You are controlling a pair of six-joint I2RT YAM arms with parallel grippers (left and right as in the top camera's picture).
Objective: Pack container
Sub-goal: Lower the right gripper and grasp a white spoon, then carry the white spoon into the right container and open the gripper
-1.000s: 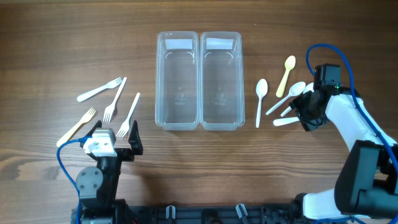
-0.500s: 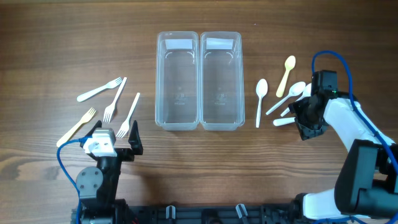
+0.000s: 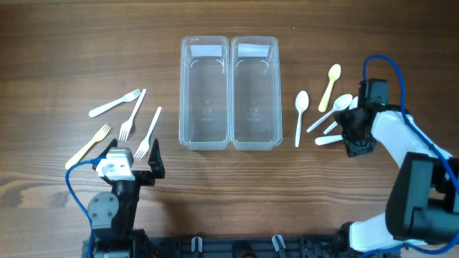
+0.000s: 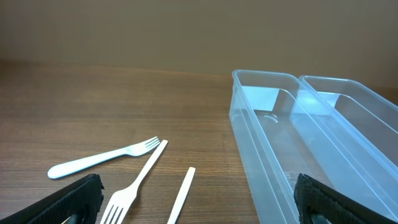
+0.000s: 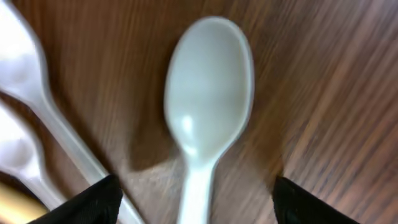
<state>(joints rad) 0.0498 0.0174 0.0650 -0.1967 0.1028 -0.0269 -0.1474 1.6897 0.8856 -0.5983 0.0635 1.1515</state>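
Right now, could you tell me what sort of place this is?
Likely a robot lab bench: two arms at a wooden table, plastic forks and spoons laid either side of two empty bins.

We can read no text, label, brand, number or sign in any of the views. The only things close to one are a blank white label at the far end and a faint moulded mark (image 3: 207,109) on the floor of each of the clear containers (image 3: 205,86), and the mark is too small and pale for us to make out.
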